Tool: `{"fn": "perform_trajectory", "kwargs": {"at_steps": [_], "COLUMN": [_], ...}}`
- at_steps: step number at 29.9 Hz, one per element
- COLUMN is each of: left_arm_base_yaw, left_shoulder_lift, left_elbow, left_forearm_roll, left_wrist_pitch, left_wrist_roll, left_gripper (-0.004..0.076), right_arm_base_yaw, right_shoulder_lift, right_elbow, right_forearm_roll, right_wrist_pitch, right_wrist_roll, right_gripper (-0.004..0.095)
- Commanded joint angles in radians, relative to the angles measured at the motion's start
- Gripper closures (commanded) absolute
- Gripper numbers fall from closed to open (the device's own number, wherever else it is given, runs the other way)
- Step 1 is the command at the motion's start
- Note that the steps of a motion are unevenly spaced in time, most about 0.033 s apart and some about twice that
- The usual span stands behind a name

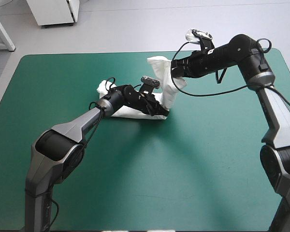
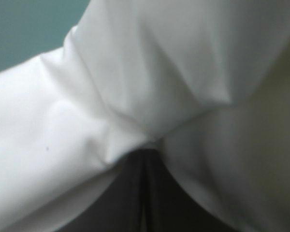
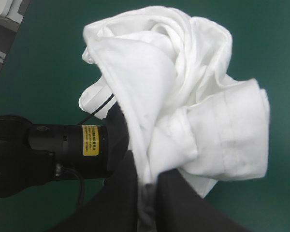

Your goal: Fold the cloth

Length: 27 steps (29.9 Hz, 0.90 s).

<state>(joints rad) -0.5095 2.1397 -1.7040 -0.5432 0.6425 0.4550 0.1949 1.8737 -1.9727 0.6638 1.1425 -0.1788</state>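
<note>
The white T-shirt [image 1: 167, 93] is a crumpled heap near the middle of the table, one part pulled up toward the far edge. My left gripper [image 1: 153, 106] lies low at the heap's near side, shut on nothing, its fingers [image 2: 135, 193] meeting in a point under the fabric. My right gripper [image 1: 173, 71] is raised over the heap's far right, shut on a bunch of the T-shirt [image 3: 183, 96] that hangs in folds ahead of its fingertips [image 3: 174, 203]. The left arm [image 3: 43, 150] shows beside the cloth in the right wrist view.
The teal-green cover [image 1: 183, 183] stretches wide between the heap and the table's front edge, and to both sides. The two arms cross in toward the heap from left and right, close together above it.
</note>
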Motion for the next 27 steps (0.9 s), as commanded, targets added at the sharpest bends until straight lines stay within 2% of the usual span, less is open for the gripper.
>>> {"fn": "perform_trajectory", "kwargs": {"at_steps": [1,4,6,9,15,22,27], "left_arm_base_yaw": [0.029,0.068,0.111,0.185,0.235,0.235,0.235], "left_shoulder_lift": [-0.133,-0.259,-0.356,-0.507,-0.870,-1.179,-1.290], "left_elbow": [-0.016,0.000,0.046,0.152,0.348,0.514,0.574], "left_forearm_roll": [0.043,0.178,0.217,0.215,0.219,0.207,0.207], "left_wrist_pitch": [0.090,0.123,0.180,0.275,0.341,0.315,0.311], "left_wrist_roll": [-0.038,-0.079,-0.097,-0.099,-0.093,-0.093,-0.099], "left_gripper": [0.0733,0.0733,0.0733,0.0733,0.0733,0.0733,0.0733], "right_arm_base_yaw": [-0.003,-0.003,-0.003,-0.003,0.029,0.139,0.215], "right_shoulder_lift": [-0.058,-0.058,-0.058,-0.058,-0.058,-0.023,0.034], "right_elbow": [-0.035,-0.035,-0.035,-0.035,-0.035,-0.037,-0.050], "right_forearm_roll": [0.045,0.045,0.045,0.050,0.067,0.067,0.064], "right_wrist_pitch": [-0.034,-0.042,-0.043,-0.043,-0.072,-0.205,-0.279], "right_wrist_roll": [-0.008,-0.008,-0.008,-0.017,-0.040,-0.063,-0.067], "right_gripper": [0.0927,0.0927,0.0927,0.0927,0.0927,0.0927,0.0927]}}
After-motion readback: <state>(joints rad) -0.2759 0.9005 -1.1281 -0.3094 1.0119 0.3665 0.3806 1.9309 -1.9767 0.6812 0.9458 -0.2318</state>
